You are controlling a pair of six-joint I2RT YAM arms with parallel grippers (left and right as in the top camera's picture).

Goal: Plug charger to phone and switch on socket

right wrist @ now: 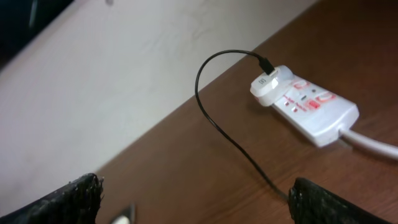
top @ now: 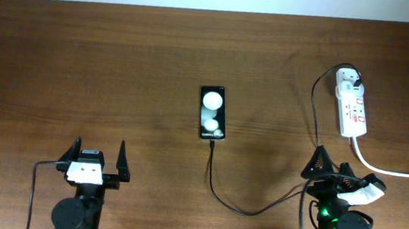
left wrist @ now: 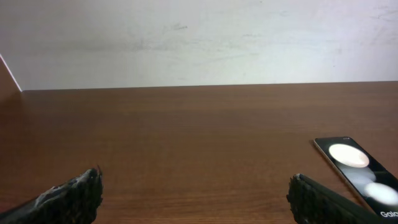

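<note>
The phone (top: 212, 113) lies flat mid-table, with two white round patches on its glossy face; it also shows in the left wrist view (left wrist: 357, 171). The thin black charger cable (top: 240, 208) runs from the phone's near edge, loops right and goes up to the white adapter (top: 349, 78) on the socket strip (top: 353, 109). The right wrist view shows the strip (right wrist: 314, 109), adapter (right wrist: 268, 84) and cable (right wrist: 214, 118). My left gripper (top: 98, 160) (left wrist: 196, 193) is open and empty, near-left of the phone. My right gripper (top: 343, 173) (right wrist: 193, 196) is open and empty, near of the strip.
The strip's thick white cord (top: 396, 173) trails off to the right, past my right gripper. The wooden table (top: 81, 56) ends at a white wall (left wrist: 199, 37) at the back. Both arm bases stand at the near edge.
</note>
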